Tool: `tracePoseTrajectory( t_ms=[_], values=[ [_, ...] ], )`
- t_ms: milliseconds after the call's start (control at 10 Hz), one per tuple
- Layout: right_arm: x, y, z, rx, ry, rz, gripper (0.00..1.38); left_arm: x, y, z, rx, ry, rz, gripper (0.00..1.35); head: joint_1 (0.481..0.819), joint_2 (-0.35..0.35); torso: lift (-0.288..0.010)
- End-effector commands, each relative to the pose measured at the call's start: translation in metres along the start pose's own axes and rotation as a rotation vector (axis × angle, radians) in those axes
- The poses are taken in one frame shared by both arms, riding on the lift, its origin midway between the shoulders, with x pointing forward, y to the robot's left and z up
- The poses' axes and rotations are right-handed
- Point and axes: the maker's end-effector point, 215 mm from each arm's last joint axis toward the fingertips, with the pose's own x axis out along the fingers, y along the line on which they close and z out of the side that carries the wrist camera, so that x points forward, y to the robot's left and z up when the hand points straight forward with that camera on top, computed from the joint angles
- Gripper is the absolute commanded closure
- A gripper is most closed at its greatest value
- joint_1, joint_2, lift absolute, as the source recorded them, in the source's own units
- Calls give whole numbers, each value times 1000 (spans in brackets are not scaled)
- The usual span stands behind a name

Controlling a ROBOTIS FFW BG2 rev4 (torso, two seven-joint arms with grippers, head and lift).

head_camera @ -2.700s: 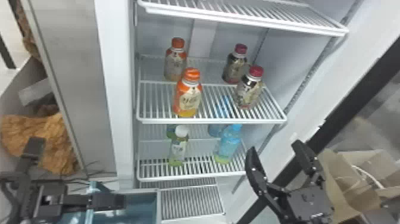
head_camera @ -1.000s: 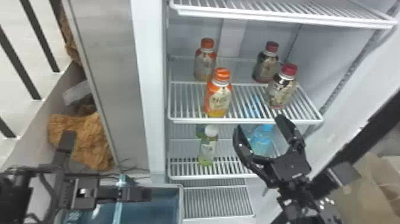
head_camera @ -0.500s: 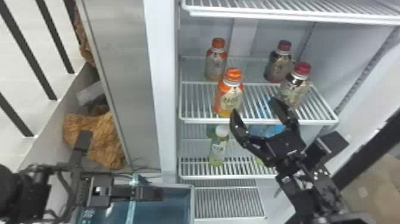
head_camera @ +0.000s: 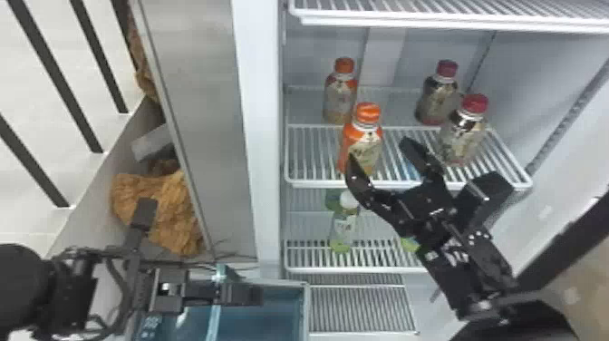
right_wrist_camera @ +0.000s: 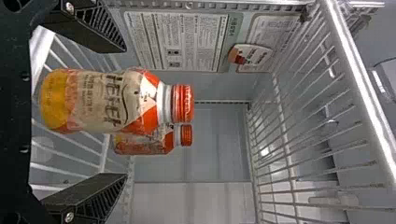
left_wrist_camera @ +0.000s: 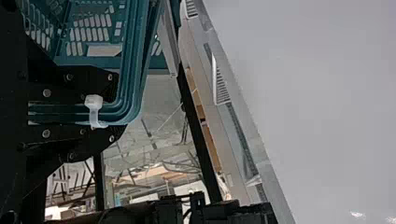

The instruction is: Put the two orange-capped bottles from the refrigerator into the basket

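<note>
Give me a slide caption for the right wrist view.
Two orange-capped bottles on a wire refrigerator shelf, the nearer framed by the open right pincer.

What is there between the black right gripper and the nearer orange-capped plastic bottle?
Nothing: the right wrist view shows free gaps between the nearer bottle and the right gripper; the farther bottle stands behind it.

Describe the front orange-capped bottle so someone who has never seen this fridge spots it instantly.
In the open refrigerator, find the wire shelf holding four bottles. The front orange-capped bottle stands left of centre, near that shelf's front edge. Its orange-capped twin stands farther back, while the two bottles to the right have dark red caps.
</note>
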Motion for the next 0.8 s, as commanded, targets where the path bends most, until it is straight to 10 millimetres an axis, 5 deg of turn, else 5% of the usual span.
tracePoseTrajectory(
  t_ms=[0,400,500,600,700],
  values=[
    [11,-1,-10,1,15,5,93,1,-1,-1,0,2,-3,1207,695,-52,-40],
    [28,15,0,12,-18,36,117,1,0,-2,-5,4,-2,1207,695,-41,-40],
    [30,20,1,25,-17,46,407,1,0,-2,-5,4,-2,1207,695,-29,-40],
    [28,21,-3,32,-1,45,848,1,0,-3,-7,5,-4,1207,695,-19,-40],
    [27,20,-6,34,6,43,820,1,0,-3,-7,3,-3,1207,695,-16,-40]
  ],
)
